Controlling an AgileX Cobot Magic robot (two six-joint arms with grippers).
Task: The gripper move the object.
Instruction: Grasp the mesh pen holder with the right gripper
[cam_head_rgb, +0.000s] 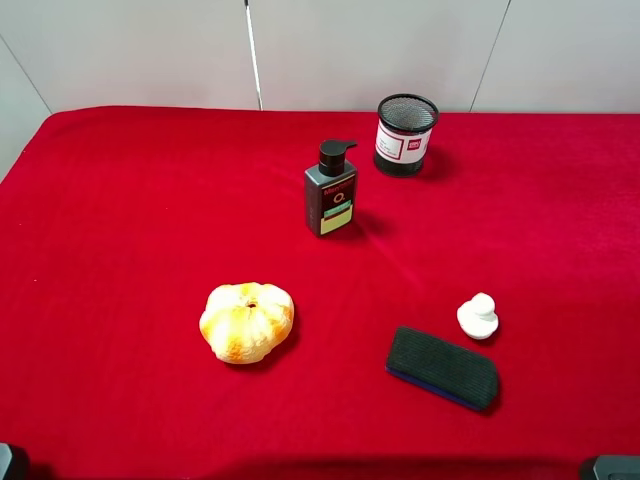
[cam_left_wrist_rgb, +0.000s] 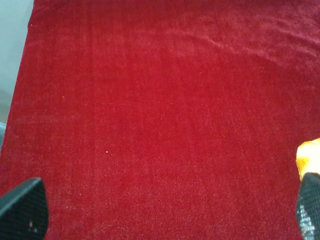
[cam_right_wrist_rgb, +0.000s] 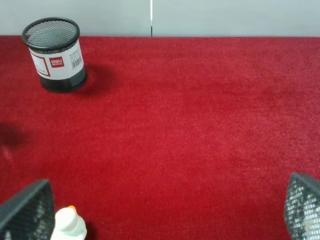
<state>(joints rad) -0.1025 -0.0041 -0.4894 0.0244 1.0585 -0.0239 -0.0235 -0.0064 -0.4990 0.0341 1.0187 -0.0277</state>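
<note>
The object, a black wire-mesh pen cup (cam_head_rgb: 406, 135) with a white label and a small red mark, stands upright at the back of the red table, right of centre. The right wrist view also shows the pen cup (cam_right_wrist_rgb: 54, 55), far ahead of my right gripper (cam_right_wrist_rgb: 165, 210). That gripper is open, with red cloth and a small white figure in view between its mesh-patterned fingertips (cam_right_wrist_rgb: 27, 212). My left gripper (cam_left_wrist_rgb: 165, 210) is open too, over bare red cloth near the table's left edge, holding nothing. Both grippers are far from the cup.
A dark pump bottle (cam_head_rgb: 331, 190) stands left of and in front of the cup. An orange pumpkin-like thing (cam_head_rgb: 246, 321) lies front centre-left. A small white figure (cam_head_rgb: 478, 316) and a black eraser block (cam_head_rgb: 442, 367) lie front right. The red cloth (cam_head_rgb: 120, 220) covers the table.
</note>
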